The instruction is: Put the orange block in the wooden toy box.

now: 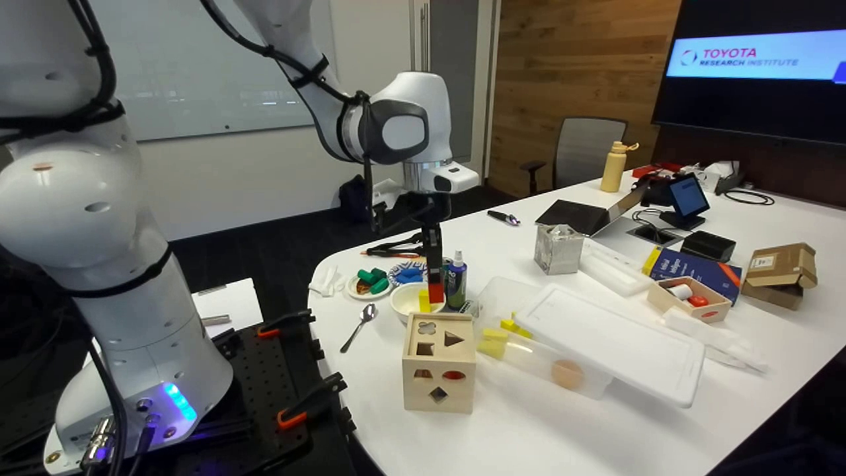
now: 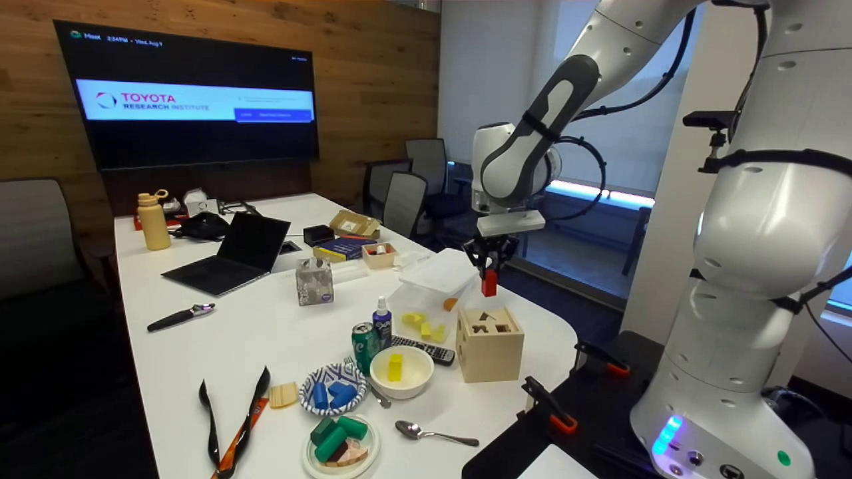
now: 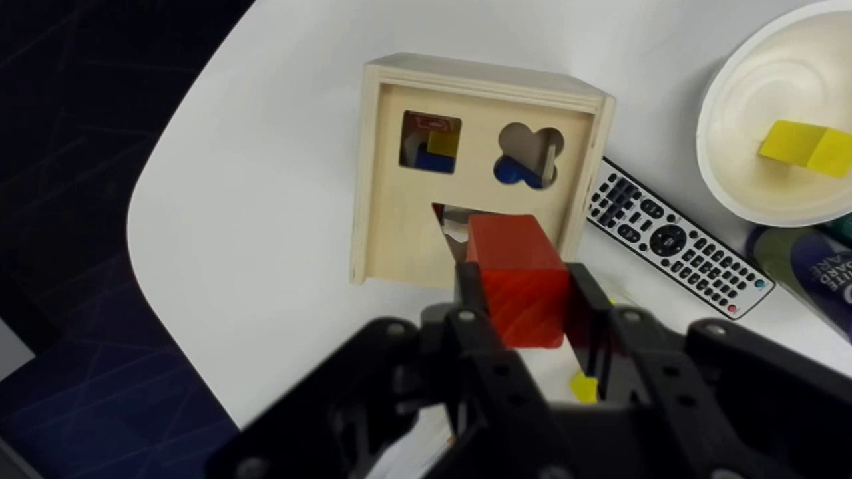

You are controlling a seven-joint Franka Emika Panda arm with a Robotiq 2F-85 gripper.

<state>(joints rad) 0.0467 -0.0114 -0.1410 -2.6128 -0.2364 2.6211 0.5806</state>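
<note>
Red block (image 3: 519,283): presumably the task's orange one; upright above the wooden box (image 2: 491,359), not in yet.
Jaws: closed snug on the block's sides, holding nothing else.
Square hole (image 3: 430,142): best fit, I'd guess; toward 11 o'clock from the block in the wrist view. I'd shift there, twist slightly until edges match, then lower slowly.
Arm (image 2: 572,86): slants from 1 o'clock in an exterior view, its end pointing to 6.

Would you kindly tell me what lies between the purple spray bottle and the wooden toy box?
The wrist view shows a remote control there, slanting from beside the wooden toy box toward the spray bottle.
</note>
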